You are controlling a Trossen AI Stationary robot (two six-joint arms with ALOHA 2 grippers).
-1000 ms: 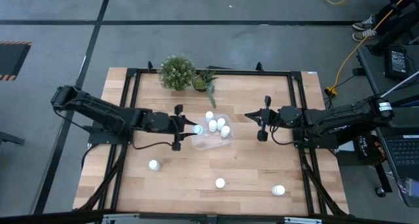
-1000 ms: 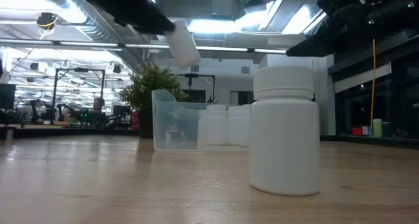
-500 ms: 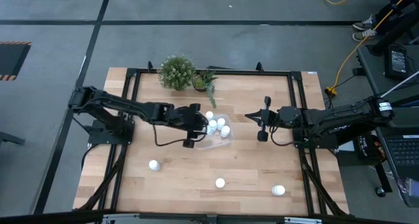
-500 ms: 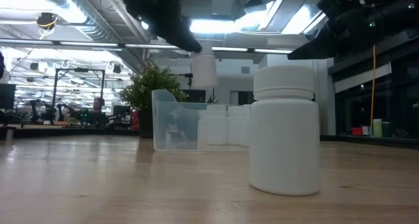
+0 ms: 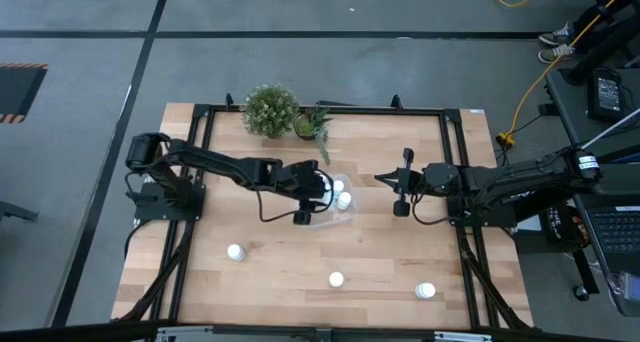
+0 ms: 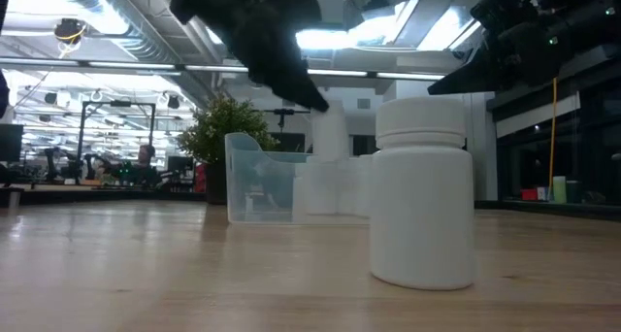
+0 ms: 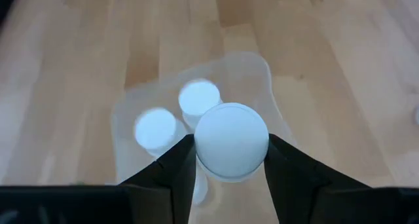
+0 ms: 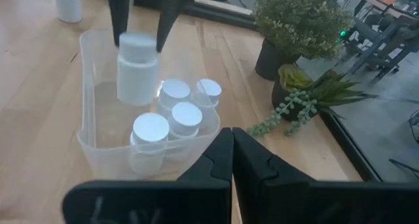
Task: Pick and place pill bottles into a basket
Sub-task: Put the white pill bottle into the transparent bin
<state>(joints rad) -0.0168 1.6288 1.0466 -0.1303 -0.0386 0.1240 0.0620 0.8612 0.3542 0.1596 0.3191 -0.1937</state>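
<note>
My left gripper is over the clear tray, shut on a white pill bottle. The tray holds several white bottles standing upright on its floor. In the left wrist view the held bottle's cap hides part of the tray, and two bottles show above and to the left of it, and part of a third below it. My right gripper is shut and empty, in the air just right of the tray. Three loose bottles stand on the table nearer the front: one, one and one. My left gripper pinches the bottle's top, at the cap, between its two fingers. The fingers come from above and point down. The bottle hangs upright below them, over the tray's left part, clear of the bottles inside.
A green potted plant and a smaller trailing plant stand at the table's far edge behind the tray. In the low view one loose bottle stands close in front. Bare wood lies between the tray and the front bottles.
My left gripper has carried the bottle toward the table's right, from beside the tray's left wall to over the tray, and has gone down. The bottle was tilted and now hangs upright. My right gripper has kept still.
</note>
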